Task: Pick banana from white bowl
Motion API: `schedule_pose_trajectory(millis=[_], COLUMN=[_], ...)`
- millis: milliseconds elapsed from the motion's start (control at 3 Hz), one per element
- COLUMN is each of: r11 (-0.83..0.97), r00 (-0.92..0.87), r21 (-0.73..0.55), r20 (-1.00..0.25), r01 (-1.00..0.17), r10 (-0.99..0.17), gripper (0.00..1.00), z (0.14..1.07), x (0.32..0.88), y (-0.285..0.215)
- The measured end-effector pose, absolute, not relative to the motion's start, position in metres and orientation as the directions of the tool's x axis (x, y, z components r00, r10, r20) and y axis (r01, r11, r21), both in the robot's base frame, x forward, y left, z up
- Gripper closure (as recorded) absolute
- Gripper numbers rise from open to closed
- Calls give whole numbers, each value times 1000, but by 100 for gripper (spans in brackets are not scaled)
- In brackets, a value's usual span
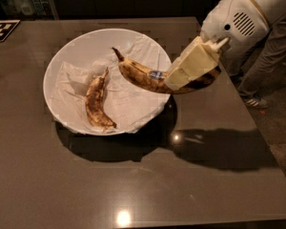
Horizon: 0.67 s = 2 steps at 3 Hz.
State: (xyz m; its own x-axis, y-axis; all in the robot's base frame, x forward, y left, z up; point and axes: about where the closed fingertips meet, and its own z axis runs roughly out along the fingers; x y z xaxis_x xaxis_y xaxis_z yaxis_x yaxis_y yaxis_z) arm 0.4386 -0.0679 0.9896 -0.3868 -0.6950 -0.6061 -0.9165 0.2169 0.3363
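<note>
**Yellows and browns over white**

The cream-coloured plastic hand (175,81), over the rim of the round white bowl (55,66), clasps the long yellow brown-spotted banana (138,75), which bears a small blue sticker (156,74). The shorter, browner banana (96,103) lies on crumpled white paper (128,104). The glossy bench (133,185) is dark grey-brown

Hand (180,79) clamps banana (138,75) above white bowl (86,39) right rim; browner banana (96,104) inside.
</note>
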Motion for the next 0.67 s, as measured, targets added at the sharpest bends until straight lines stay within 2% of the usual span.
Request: schedule_pose_trajectory(millis=[667], r11=[260], r00=[-405], r21=[313], r20=[-640], r01=[-914], r10=[-653], gripper=[100], z=[991], x=[428], y=[-104])
